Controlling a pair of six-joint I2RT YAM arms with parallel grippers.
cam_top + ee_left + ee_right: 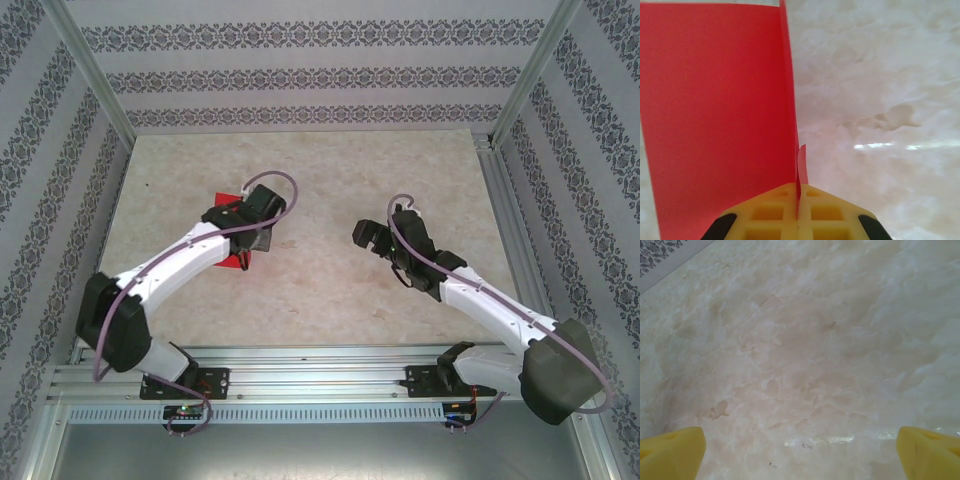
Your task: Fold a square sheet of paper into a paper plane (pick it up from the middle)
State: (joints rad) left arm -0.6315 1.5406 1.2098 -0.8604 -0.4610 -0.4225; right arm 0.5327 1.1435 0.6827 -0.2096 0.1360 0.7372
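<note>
Nearest us, our left gripper (799, 216) pinches shut on the square sheet of paper (720, 115), held above the table (330, 300), its long axis pointing away from that grip, so we judge an early crease in hand, needing our empty, wide-open right gripper (800, 450) to come across and press it.

Bright even light, soft blur, faint glare
</note>
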